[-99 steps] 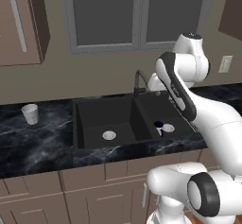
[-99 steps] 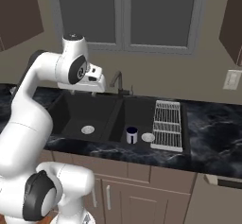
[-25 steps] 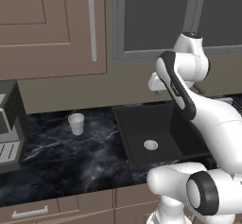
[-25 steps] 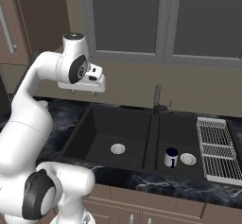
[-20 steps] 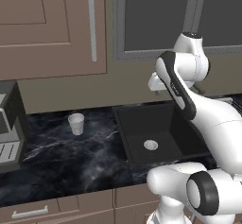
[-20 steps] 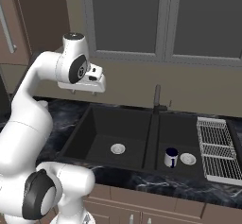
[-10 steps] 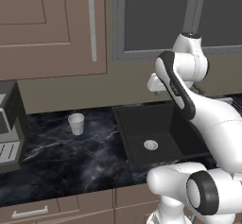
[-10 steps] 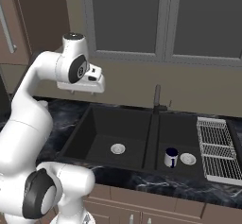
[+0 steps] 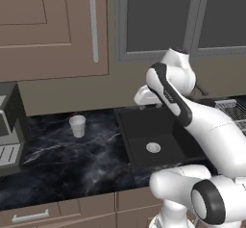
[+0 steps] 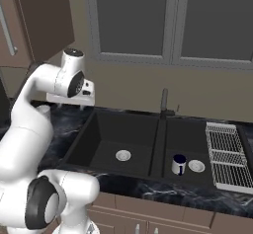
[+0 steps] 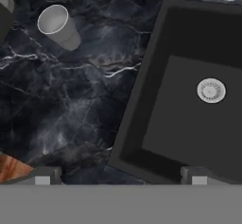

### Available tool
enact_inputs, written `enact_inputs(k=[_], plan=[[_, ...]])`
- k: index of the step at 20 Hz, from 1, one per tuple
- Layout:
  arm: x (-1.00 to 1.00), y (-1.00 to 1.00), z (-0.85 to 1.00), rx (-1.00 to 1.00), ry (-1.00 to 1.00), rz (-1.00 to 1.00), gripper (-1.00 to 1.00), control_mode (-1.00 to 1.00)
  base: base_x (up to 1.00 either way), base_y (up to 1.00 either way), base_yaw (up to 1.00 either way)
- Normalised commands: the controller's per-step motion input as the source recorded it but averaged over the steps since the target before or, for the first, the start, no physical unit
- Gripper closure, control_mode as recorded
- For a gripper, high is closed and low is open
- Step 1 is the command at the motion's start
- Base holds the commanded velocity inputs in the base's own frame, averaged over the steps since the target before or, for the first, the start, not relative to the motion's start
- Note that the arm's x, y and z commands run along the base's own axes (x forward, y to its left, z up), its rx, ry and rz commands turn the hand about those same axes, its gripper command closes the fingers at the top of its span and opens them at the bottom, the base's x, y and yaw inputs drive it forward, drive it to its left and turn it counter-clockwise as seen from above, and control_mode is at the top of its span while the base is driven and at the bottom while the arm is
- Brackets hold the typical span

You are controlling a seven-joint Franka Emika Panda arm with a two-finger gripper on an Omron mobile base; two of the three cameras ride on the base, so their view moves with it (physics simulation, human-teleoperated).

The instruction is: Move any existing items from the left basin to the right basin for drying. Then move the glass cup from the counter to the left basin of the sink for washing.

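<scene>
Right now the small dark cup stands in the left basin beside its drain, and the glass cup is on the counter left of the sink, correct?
Not quite. The small dark cup stands in the right basin, as the right base view shows. The glass cup is on the counter left of the sink.

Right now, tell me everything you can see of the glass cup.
The glass cup is a small, pale, translucent tumbler with no handle, wider at the rim than at the base. It stands upright, mouth up and apparently empty, on the black marble counter, left of the sink and clear of its edge. Nothing but the counter touches it.
</scene>
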Motion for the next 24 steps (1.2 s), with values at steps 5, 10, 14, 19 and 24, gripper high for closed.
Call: enact_inputs(k=[5, 10, 14, 19, 24], plan=[[0.11, 0.66, -0.52, 0.37, 0.0, 0.07, -1.0, -1.0, 0.0, 0.0, 0.0], [0.22, 0.68, -0.35, 0.32, 0.01, 0.0, -1.0, -1.0, 0.0, 0.0, 0.0], [0.26, 0.71, -0.02, 0.12, 0.15, 0.0, -1.0, -1.0, 0.0, 0.0, 0.0], [0.29, 0.59, 0.0, 0.01, 0.3, 0.0, -1.0, -1.0, 0.0, 0.0, 0.0], [0.29, 0.51, 0.0, 0.0, 0.31, 0.0, -1.0, -1.0, 0.0, 0.0, 0.0]])
